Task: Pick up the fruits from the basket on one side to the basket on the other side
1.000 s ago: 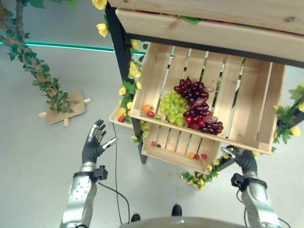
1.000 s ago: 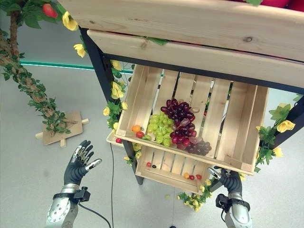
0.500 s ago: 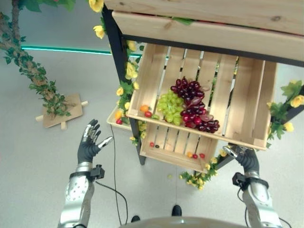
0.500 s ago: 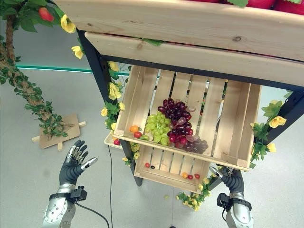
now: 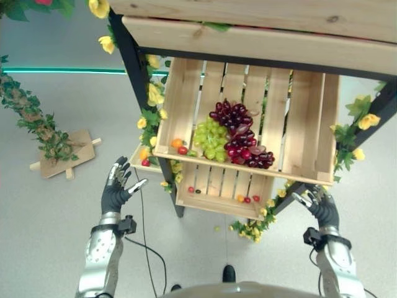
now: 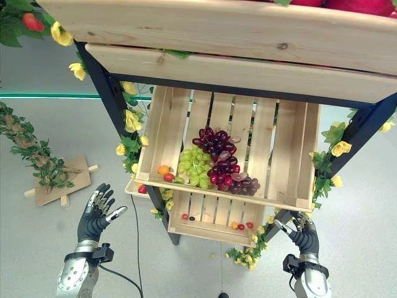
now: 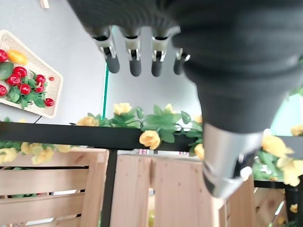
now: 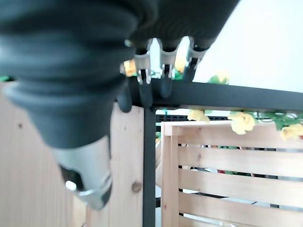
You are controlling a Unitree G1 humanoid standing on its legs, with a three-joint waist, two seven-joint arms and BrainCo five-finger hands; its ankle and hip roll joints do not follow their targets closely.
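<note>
A slatted wooden crate (image 5: 310, 124) rests tilted on a black stand. In it lie a green grape bunch (image 5: 209, 138), dark red grapes (image 5: 239, 133), and a small orange and a red fruit (image 5: 178, 145) in its front left corner. A lower crate (image 5: 214, 203) holds a few small fruits. A pale wicker tray (image 7: 57, 94) with small red fruits hangs at the stand's left side. My left hand (image 5: 116, 189) is open in the air left of the stand, holding nothing. My right hand (image 5: 319, 205) is open, below the upper crate's right front corner.
A leafy artificial vine (image 5: 34, 118) on a wooden base (image 5: 62, 152) stands on the floor to the left. Yellow flower garlands (image 5: 152, 96) wrap the black posts. More wooden crates (image 5: 248, 37) overhang above. Bare floor lies under and around my left hand.
The camera has moved, shifting the stand and vine left in the picture. Both hands stay raised and open, about where they were.
</note>
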